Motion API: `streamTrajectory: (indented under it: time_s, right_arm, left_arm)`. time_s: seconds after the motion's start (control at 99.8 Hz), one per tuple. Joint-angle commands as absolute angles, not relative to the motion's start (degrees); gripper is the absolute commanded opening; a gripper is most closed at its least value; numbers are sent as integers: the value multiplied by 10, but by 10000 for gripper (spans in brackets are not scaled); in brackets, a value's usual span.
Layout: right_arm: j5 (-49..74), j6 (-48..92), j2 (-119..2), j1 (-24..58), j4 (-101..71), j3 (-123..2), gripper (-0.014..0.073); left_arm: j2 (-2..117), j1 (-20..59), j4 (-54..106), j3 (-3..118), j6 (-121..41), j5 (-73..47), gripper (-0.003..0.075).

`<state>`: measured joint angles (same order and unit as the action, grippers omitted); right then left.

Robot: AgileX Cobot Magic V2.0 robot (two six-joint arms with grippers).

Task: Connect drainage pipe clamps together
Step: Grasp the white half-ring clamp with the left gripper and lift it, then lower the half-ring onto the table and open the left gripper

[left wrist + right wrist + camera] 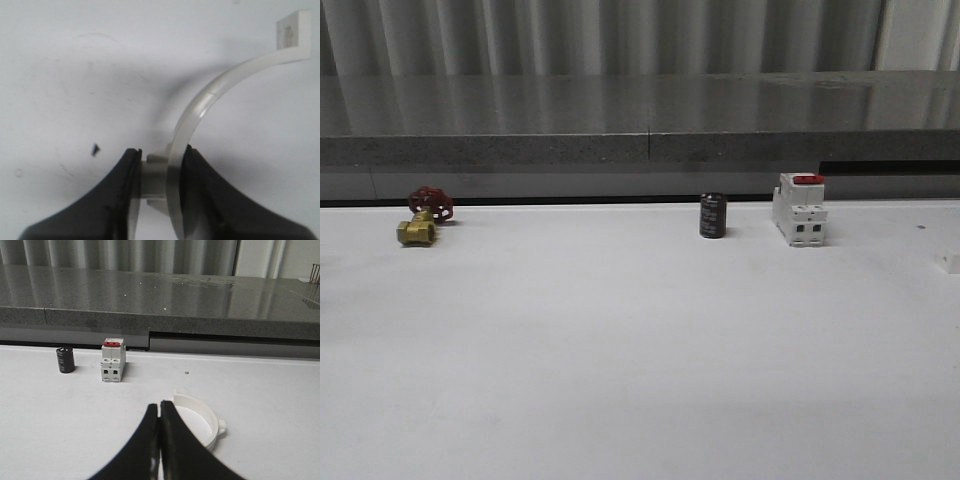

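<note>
Left wrist view, left gripper (160, 182) pinching clamp (210, 100) tab; right wrist view, right gripper (160, 415) pressed together beside second clamp (202, 412), breaker (113, 361) behind.

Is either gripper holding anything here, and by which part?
The left gripper pinches one clamp half at its band and outer tab. The right gripper is shut on nothing.

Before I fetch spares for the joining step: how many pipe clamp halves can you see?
2. One clamp half is pinched in the left gripper. The other clamp half lies on the white table just beyond the right gripper. None seems hidden.
</note>
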<state>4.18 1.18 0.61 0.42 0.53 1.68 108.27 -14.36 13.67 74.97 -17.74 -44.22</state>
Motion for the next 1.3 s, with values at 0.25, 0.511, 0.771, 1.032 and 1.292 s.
streamTrajectory:
  time_s: [0.25,0.511,0.771,1.032,1.292]
  right_arm:
    - [0,14,16,3,4,5,-67]
    - [0,14,16,3,4,5,-67]
    - [0,14,16,3,4,5,-67]
    - [0,14,16,3,4,5,-67]
    - [0,14,16,3,4,5,-67]
  left_arm:
    - [1003,45,28,763,42,-473,81]
    - [1019,175,28,763,113,-417,81]
    - [1067,233,0,765,181,-390,82]
    - [1087,254,0,765,192,-369,82]
    - [1087,254,0,765,197,-365,82]
